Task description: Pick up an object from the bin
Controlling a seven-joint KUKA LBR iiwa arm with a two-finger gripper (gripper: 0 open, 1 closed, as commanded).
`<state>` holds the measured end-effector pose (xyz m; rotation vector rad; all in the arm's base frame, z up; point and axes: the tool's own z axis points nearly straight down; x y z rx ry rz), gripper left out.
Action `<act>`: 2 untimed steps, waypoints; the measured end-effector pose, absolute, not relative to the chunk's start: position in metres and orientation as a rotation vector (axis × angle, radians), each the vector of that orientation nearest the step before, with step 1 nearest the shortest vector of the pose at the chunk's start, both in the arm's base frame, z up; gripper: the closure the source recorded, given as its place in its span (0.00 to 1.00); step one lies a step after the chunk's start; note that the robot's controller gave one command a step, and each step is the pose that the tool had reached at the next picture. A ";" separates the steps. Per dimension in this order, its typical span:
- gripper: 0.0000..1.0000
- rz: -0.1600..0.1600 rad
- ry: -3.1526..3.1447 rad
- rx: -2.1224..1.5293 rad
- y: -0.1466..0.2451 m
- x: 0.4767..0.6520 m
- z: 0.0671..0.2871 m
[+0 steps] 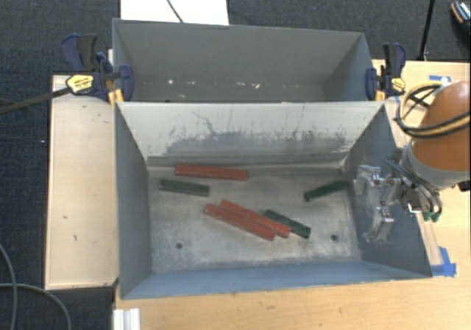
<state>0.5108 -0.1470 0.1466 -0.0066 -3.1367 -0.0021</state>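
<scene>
My gripper (pixel 374 203) hangs at the bin's right side, above the sloping right wall, open with nothing between its fingers. Nearest to it, a short dark green bar (pixel 326 190) lies tilted on the floor just to its left. Further left and nearer the front, another dark green bar (pixel 288 223) rests against the end of two red bars (pixel 246 219) that lie side by side on a slant.
A long red bar (pixel 211 171) lies along the foot of the back wall. A dark green bar (pixel 184 187) sits just below it at the left. The arm, with its orange cover and cables, reaches in from the right.
</scene>
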 end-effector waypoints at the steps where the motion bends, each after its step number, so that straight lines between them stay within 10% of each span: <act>1: 0.00 0.000 -3.124 0.372 -0.121 0.591 0.069; 2: 1.00 0.002 -3.126 0.375 -0.122 0.591 0.071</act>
